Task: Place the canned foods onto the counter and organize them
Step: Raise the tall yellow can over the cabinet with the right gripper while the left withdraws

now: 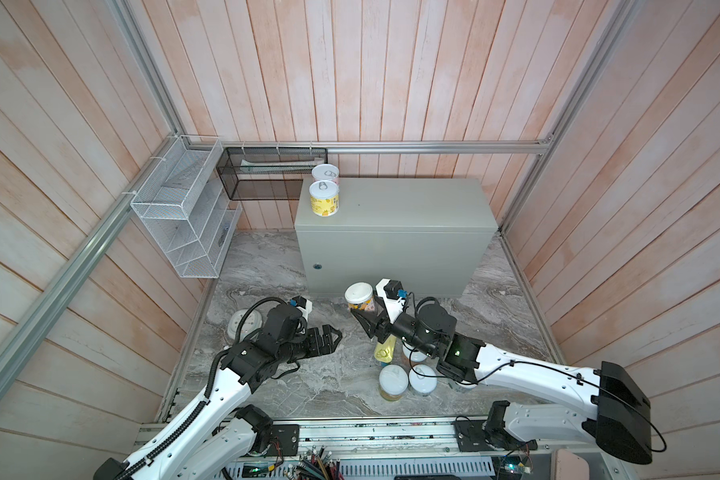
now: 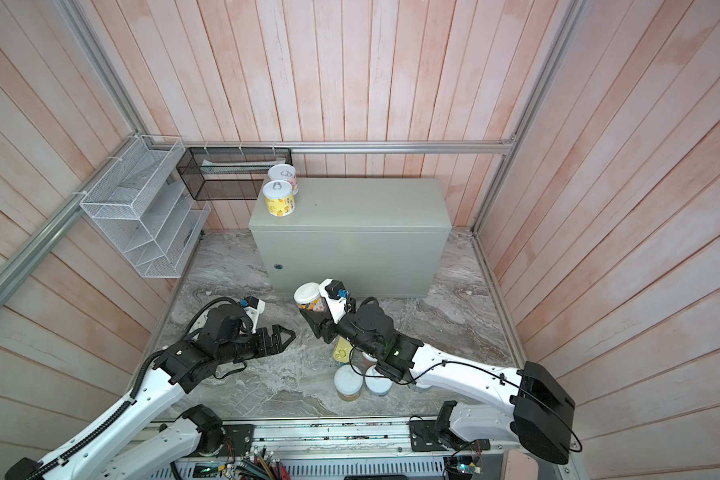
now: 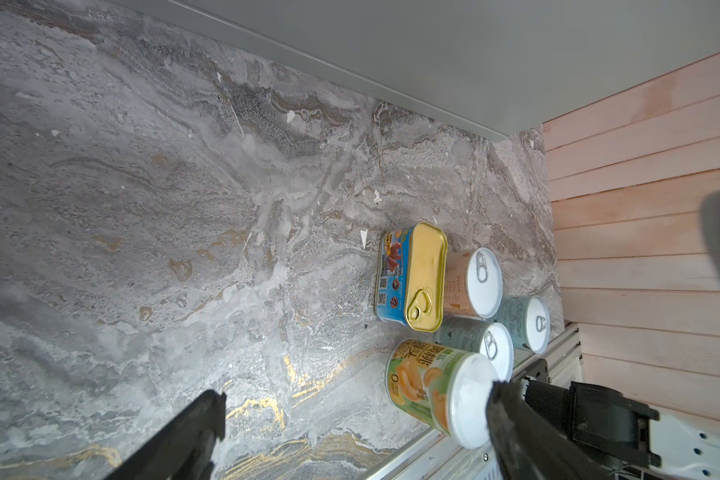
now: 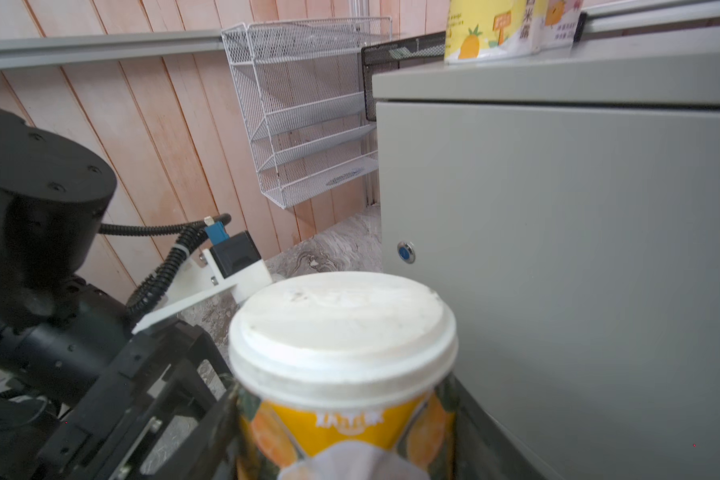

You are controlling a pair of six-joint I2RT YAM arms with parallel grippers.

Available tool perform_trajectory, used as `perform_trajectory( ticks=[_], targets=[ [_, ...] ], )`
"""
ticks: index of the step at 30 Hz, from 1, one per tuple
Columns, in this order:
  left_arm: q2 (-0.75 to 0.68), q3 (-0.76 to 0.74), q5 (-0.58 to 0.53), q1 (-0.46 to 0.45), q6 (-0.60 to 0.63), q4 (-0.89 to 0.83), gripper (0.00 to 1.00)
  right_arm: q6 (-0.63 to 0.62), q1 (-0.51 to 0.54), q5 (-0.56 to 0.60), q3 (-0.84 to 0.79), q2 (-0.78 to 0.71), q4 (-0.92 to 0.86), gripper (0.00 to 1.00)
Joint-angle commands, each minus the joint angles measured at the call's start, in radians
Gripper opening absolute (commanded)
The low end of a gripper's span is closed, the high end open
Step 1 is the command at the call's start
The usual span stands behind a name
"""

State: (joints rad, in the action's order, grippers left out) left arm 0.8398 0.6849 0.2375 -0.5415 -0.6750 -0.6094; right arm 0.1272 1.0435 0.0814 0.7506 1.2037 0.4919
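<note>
two cans are stood on the counter (image 1: 391,208), at its left end: a yellow pineapple can (image 1: 324,198) and, just behind it, a pink can (image 1: 326,174), both with axes vertical and pull-tab lids upward. a third, the orange can (image 1: 359,296), is clamped by its sides in the right gripper (image 1: 363,308), white lid up and axis near vertical, held clear of the marble floor (image 1: 287,386) just before the counter's front face and below its top. the left gripper (image 1: 336,338) is spread wide and empty above the marble.

beside the right arm a gold tin (image 3: 422,276) is laid lid up, its long axis running toward the counter. four upright cans are clustered against it: a peach can (image 3: 470,282), a blue can (image 3: 524,322), a second blue can (image 3: 481,343) and a green-labelled can (image 3: 425,382). in both top views part of this cluster is hidden under the right arm.

a round pale disc (image 1: 246,324) is half covered by the left arm. what lies in the white wire rack (image 1: 184,216) cannot be made out. something pale and long, hard to identify, is held in the black mesh basket (image 1: 267,172).
</note>
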Motion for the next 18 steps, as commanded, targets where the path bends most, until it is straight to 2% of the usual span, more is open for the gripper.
perform_trajectory(
  ticks=[1,10,18],
  targets=[
    [0.009,-0.004,-0.03,0.006,-0.003,0.049,1.0,-0.029,-0.009,0.026,0.048,-0.05,0.04,0.59],
    [0.024,-0.06,-0.034,0.008,-0.009,0.138,1.0,-0.049,-0.05,0.027,0.153,-0.065,-0.054,0.61],
    [0.052,-0.081,-0.026,0.013,-0.004,0.191,1.0,-0.086,-0.111,-0.02,0.307,-0.002,-0.112,0.62]
  ],
)
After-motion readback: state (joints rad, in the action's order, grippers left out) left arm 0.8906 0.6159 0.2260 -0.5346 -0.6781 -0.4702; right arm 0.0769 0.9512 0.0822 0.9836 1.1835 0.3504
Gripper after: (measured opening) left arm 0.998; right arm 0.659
